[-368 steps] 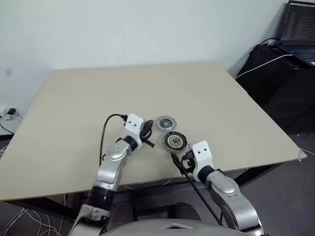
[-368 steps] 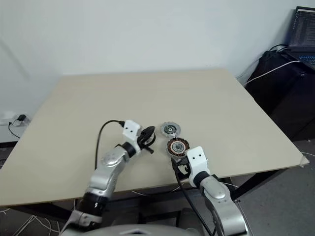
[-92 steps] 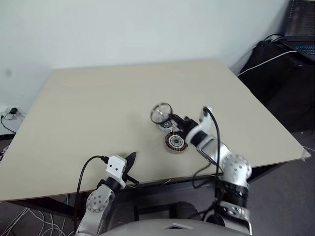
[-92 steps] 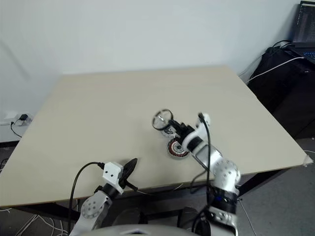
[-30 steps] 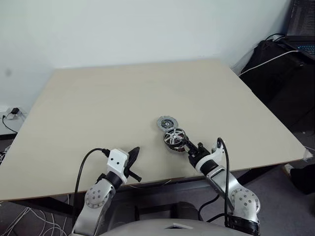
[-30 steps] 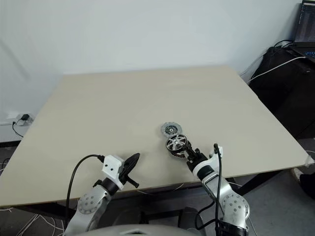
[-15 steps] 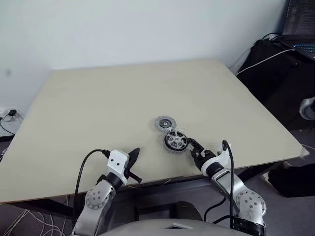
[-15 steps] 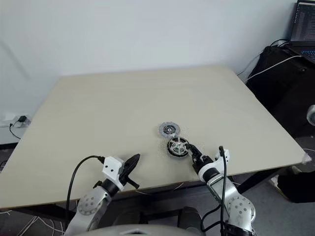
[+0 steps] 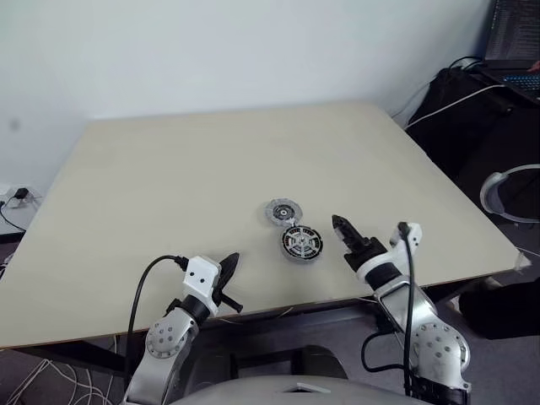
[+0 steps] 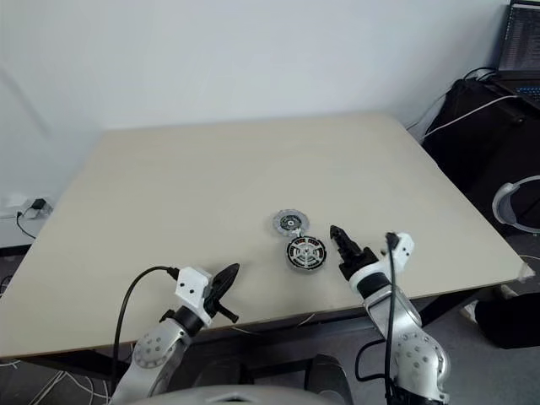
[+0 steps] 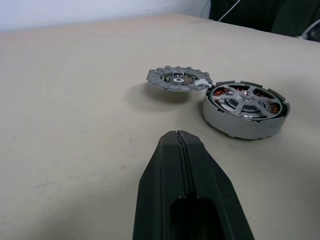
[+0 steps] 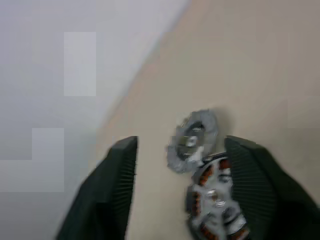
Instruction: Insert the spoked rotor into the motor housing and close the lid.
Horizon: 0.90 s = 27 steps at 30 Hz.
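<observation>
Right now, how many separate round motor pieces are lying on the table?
2: the lid lies flat near the table's middle, and just nearer the robot sits the motor housing with the spoked rotor seated inside it.

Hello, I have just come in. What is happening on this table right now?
A two-armed robot is assembling a small motor. The spoked rotor already sits inside the motor housing on the table. The lid lies flat just beside it, not yet fitted. The right gripper hovers beside the housing with open fingers, holding nothing. The left gripper is shut and empty near the table's front edge.
</observation>
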Each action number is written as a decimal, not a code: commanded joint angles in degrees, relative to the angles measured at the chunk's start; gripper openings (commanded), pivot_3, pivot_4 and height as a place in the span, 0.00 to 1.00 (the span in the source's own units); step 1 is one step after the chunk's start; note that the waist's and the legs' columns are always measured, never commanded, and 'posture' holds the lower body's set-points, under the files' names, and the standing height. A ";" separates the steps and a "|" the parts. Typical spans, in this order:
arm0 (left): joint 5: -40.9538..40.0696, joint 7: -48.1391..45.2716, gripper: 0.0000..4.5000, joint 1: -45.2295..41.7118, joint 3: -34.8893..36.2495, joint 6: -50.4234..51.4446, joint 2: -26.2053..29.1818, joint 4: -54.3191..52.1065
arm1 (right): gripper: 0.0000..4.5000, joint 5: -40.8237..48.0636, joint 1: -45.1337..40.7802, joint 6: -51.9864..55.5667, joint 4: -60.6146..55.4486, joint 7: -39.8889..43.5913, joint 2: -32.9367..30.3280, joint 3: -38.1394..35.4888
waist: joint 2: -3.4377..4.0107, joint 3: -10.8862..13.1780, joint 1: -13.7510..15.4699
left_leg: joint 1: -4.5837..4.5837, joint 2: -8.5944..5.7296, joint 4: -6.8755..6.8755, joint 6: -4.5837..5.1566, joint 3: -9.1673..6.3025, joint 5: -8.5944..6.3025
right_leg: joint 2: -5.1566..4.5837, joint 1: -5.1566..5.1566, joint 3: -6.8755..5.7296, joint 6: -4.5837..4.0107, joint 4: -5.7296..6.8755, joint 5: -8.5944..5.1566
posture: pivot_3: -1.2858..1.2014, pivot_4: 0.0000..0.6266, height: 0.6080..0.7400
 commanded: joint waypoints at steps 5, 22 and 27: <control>-0.24 -0.53 0.00 -1.43 0.07 -2.93 -0.26 0.75 | 0.10 -36.43 -9.26 -4.92 11.12 2.23 -10.99 27.42 | -0.16 -0.04 0.11 | 0.02 -0.10 0.00 0.09 -0.04 0.06 | 0.07 0.02 -0.04 -0.04 0.02 -0.02 | 0.52 0.00 1.00; 0.01 0.82 0.00 0.86 0.51 -4.29 -0.42 0.05 | 0.00 -44.33 -14.42 -5.84 17.02 9.62 -4.86 23.92 | -0.69 -0.11 -0.43 | 0.15 0.02 0.04 0.13 0.02 0.06 | 0.15 -0.03 -0.04 -0.13 0.10 0.02 | 0.52 0.00 1.00; -0.04 0.37 0.00 0.53 0.26 -4.93 -0.36 1.17 | 0.00 -44.86 -15.34 -7.43 17.03 9.49 -2.27 22.15 | -0.69 -0.11 -0.29 | 0.02 0.03 0.04 0.11 -0.01 0.00 | 0.22 -0.04 -0.04 -0.18 0.09 -0.02 | 0.52 0.00 1.00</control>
